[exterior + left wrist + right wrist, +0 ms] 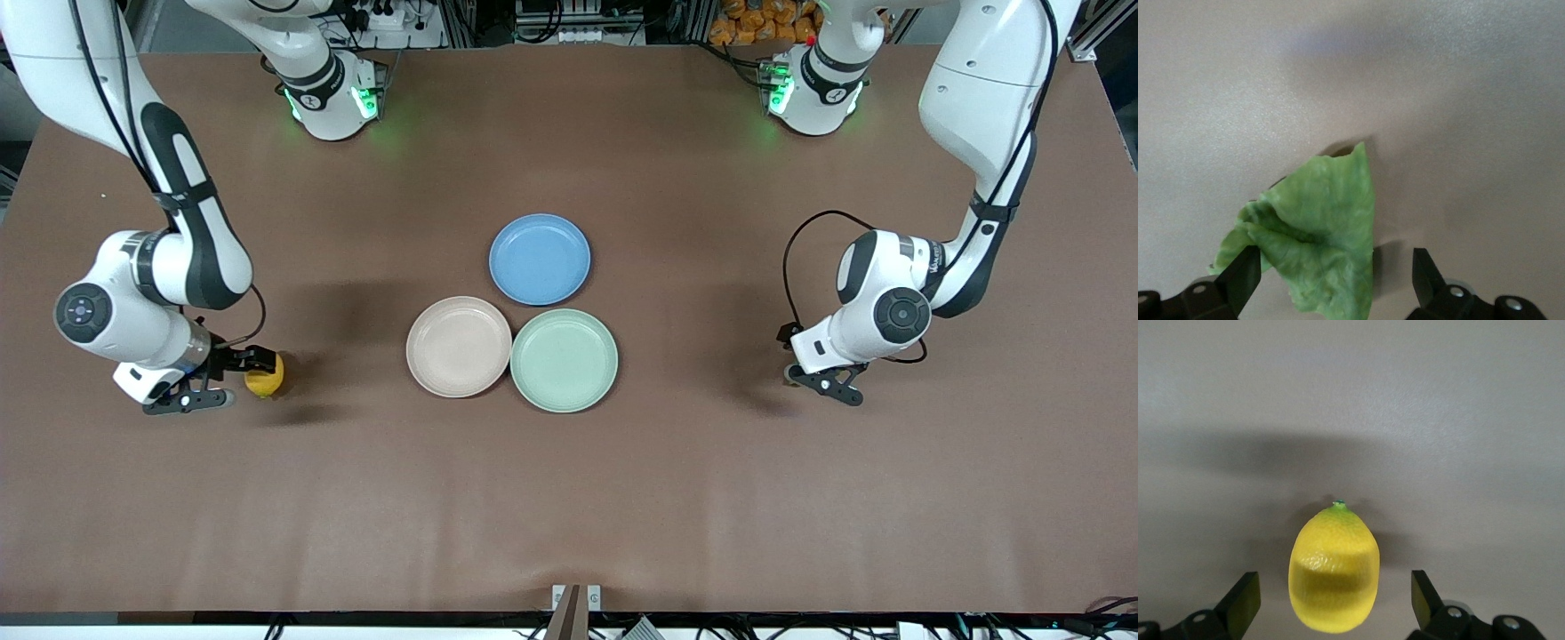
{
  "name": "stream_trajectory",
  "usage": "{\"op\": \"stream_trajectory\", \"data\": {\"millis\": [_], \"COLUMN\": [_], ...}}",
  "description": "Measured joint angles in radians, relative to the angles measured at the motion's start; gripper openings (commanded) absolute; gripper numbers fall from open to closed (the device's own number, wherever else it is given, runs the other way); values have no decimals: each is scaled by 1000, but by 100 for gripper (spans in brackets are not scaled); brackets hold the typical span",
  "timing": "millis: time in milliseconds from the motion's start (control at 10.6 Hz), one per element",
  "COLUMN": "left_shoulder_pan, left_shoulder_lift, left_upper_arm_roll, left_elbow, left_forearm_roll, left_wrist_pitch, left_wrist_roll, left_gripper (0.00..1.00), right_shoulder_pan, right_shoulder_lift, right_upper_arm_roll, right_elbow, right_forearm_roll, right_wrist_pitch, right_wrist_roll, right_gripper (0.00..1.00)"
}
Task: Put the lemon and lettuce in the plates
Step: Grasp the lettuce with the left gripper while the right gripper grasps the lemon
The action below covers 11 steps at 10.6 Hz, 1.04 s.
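The yellow lemon (pixel 264 375) lies on the brown table toward the right arm's end. My right gripper (pixel 238 378) is above it and open. In the right wrist view the lemon (pixel 1333 569) sits between the open fingers (pixel 1243 599) with a gap on each side. My left gripper (pixel 813 373) is low over the table toward the left arm's end, also open. The green lettuce (pixel 1315 233) lies between its fingers, and one fingertip (pixel 1245 273) is at the leaf's edge. The lettuce is hidden in the front view. The beige-pink plate (pixel 459 346) and the mint green plate (pixel 564 359) stand empty side by side mid-table.
An empty blue plate (pixel 540 259) stands just farther from the front camera than the two plates, touching distance from both. The brown table (pixel 569 498) stretches wide between the plates and each gripper.
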<state>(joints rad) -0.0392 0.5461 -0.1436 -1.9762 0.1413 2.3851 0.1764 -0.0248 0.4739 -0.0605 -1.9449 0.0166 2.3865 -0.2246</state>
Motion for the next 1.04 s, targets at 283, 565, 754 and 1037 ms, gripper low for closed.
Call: {"op": "stream_trajectory", "data": {"millis": [283, 565, 754, 1037], "left_shoulder_pan": [1, 23, 32, 29], "left_shoulder_lift": [4, 6, 7, 7], "left_upper_arm_roll": [1, 4, 4, 1], "left_elbow": [1, 4, 5, 6], "left_forearm_roll": [3, 5, 6, 6], "left_wrist_pitch": [0, 12, 14, 15], "left_wrist_roll": [0, 0, 1, 1], "left_gripper": [68, 0, 0, 0], "right_shoulder_pan": [0, -3, -4, -4], "right_shoulder_lift": [21, 53, 61, 61], "right_upper_arm_roll": [0, 0, 0, 0], "right_elbow": [-30, -50, -52, -53], "right_forearm_roll": [0, 0, 0, 0], "right_wrist_pitch": [77, 135, 143, 143], "right_wrist_roll": [0, 0, 0, 0], "right_gripper": [100, 85, 56, 33]}}
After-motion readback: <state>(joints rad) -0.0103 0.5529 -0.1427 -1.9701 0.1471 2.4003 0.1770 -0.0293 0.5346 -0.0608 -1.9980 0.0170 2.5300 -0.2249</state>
